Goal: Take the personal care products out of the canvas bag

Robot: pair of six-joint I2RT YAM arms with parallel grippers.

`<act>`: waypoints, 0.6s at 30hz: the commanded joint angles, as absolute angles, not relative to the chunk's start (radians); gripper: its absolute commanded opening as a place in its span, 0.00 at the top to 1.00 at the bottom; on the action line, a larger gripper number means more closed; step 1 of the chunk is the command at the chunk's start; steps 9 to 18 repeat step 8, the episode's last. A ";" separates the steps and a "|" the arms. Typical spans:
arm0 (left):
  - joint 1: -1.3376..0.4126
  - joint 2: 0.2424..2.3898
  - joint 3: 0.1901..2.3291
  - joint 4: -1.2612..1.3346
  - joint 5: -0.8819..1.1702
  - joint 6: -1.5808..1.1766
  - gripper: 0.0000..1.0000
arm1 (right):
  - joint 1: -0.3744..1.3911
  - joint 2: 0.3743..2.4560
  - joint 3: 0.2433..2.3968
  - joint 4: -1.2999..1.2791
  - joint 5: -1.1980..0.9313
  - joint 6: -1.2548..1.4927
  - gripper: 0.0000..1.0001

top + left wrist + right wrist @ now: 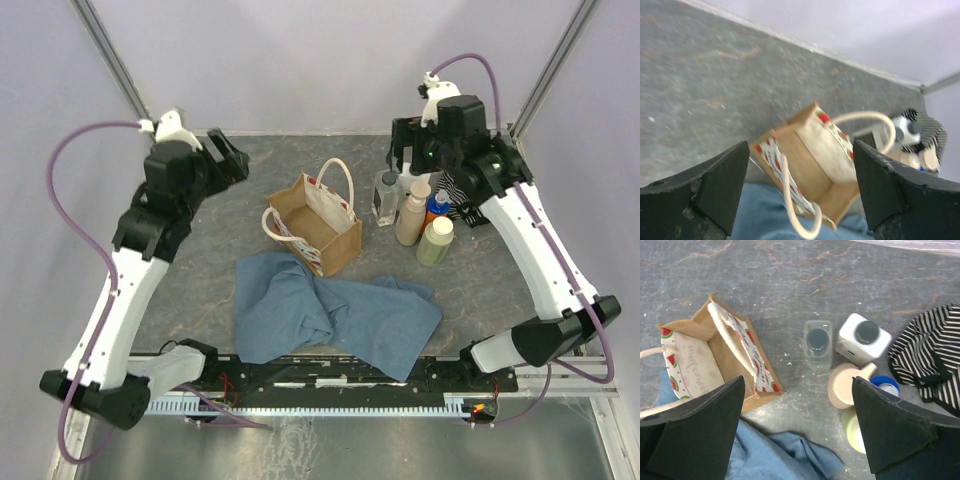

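The canvas bag stands open mid-table; it also shows in the left wrist view and the right wrist view, with no bottle visible inside. To its right stand the clear square bottle, tan pump bottle, orange bottle with blue cap and pale yellow-green bottle. My left gripper is open and empty, raised left of the bag. My right gripper is open and empty above the bottles. The clear bottle and tan pump show below it.
A large blue-grey cloth lies crumpled in front of the bag. A black-and-white striped cloth lies behind the bottles at the right. A white square bottle with a dark cap stands beside the clear one. Frame posts rise at both back corners.
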State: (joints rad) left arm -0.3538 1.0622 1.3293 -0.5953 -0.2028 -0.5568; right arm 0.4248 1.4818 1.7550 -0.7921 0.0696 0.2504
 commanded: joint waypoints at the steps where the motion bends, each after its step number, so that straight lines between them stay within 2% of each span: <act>1: -0.236 1.224 1.484 -0.690 -0.237 -0.372 0.04 | 0.367 1.404 1.723 -0.835 0.088 0.265 0.02; 5: -0.107 1.373 1.509 -0.743 -0.214 -0.355 0.03 | 0.303 1.368 1.665 -0.810 0.070 0.308 0.00; 8: -0.076 1.327 1.421 -0.654 -0.152 -0.374 0.04 | 0.281 1.359 1.672 -0.836 0.125 0.325 0.00; 18: -0.076 1.327 1.421 -0.654 -0.152 -0.374 0.04 | 0.281 1.359 1.672 -0.836 0.125 0.325 0.00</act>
